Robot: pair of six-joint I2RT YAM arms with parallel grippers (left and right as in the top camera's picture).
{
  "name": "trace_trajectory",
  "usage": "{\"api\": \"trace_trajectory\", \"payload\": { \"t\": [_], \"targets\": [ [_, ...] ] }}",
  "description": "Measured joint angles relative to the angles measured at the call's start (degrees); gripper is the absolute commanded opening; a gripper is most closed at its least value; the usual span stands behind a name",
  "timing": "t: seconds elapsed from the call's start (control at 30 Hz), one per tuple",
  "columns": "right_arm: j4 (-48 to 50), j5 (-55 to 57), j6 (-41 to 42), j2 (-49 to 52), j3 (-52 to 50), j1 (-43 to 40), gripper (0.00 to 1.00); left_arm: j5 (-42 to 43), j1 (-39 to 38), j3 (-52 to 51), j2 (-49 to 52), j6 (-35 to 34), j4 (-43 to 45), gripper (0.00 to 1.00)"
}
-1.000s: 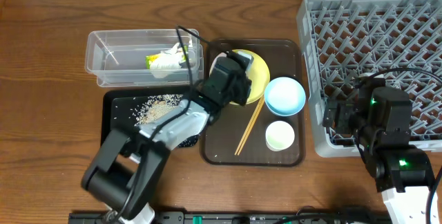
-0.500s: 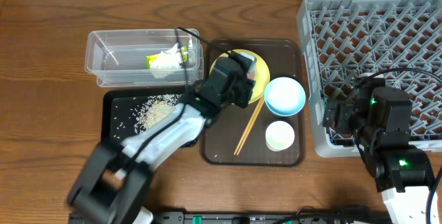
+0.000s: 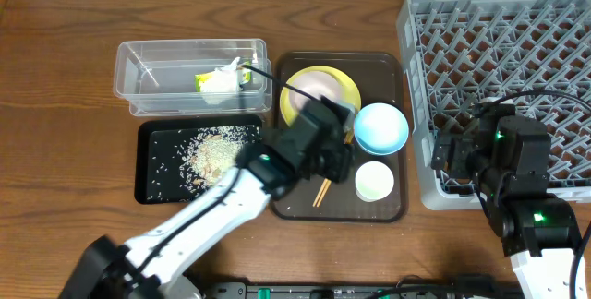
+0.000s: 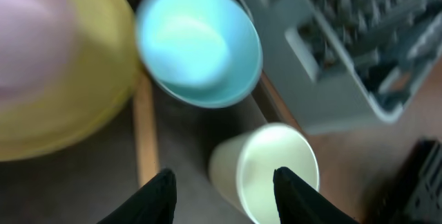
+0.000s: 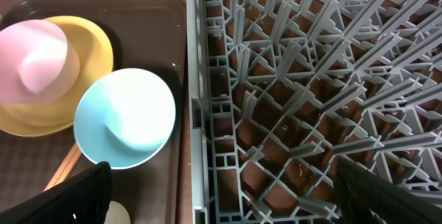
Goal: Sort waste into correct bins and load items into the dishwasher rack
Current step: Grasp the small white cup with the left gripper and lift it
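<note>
The left gripper [image 4: 222,179] has left the plate [image 3: 351,91], where the pale bowl [image 3: 312,89] now sits, and hovers by the cup [image 3: 375,181] and chopsticks [image 3: 319,194], fingers released and empty; the right gripper [image 5: 235,196] stays spread wide at the rack [image 3: 499,50] edge; the blue bowl [image 3: 380,126] lies between plate and cup.

Matt grey plastic rack [image 3: 417,77], glossy wooden table [image 3: 55,105]

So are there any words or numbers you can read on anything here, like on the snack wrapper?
No text can be read in any of these pictures.
Snack wrapper in the clear tub: green-and-white print, too small to read.
Blue bowl and grey rack: no markings visible.
</note>
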Motion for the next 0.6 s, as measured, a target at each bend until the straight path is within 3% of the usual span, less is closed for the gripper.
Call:
{"api": "trace_trajectory", "payload": {
  "t": [0.13, 0.37, 0.6],
  "targets": [
    [0.0, 0.0, 0.0, 0.0, 0.0, 0.0, 0.99, 0.11, -3.82, 0.0, 5.64, -1.2, 0.02, 0.45],
    [0.0, 0.0, 0.0, 0.0, 0.0, 0.0, 0.99, 0.63, -5.29, 0.0, 12.59, -2.86, 0.0, 0.06],
    [0.04, 0.04, 0.0, 0.0, 0.0, 0.0, 0.99, 0.92, -1.86, -0.02, 8.09, -2.71, -1.03, 0.06]
  ]
}}
